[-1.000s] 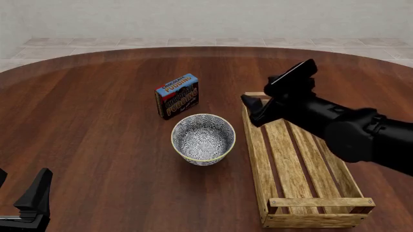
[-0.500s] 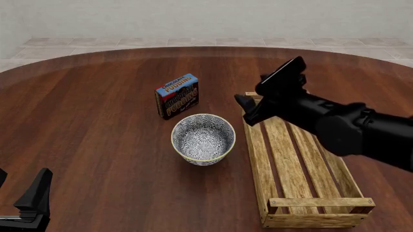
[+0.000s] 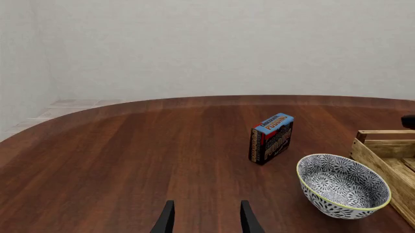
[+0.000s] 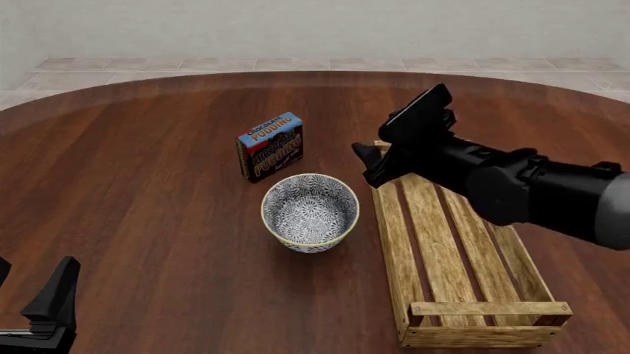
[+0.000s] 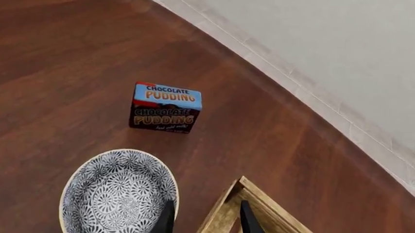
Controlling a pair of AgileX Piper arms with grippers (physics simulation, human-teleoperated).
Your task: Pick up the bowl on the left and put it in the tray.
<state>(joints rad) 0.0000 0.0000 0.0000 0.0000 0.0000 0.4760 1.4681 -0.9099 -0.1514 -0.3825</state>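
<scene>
My right claw [image 4: 367, 164] hangs parted and empty over the tray's [image 4: 448, 254] far corner, the bowl [image 4: 309, 212] just beside it.

— What do we see around the scene?

— We see a round table [image 4: 147, 221] of dark reddish-brown wood with visible grain and a soft sheen along its far edge.

— And beyond it?

— We find a floor [image 4: 118, 70] of pale beige tiles, then a plain off-white wall [image 4: 295, 29]. In the left wrist view we see a second wall meeting it at a corner. The light looks even and diffuse.
</scene>
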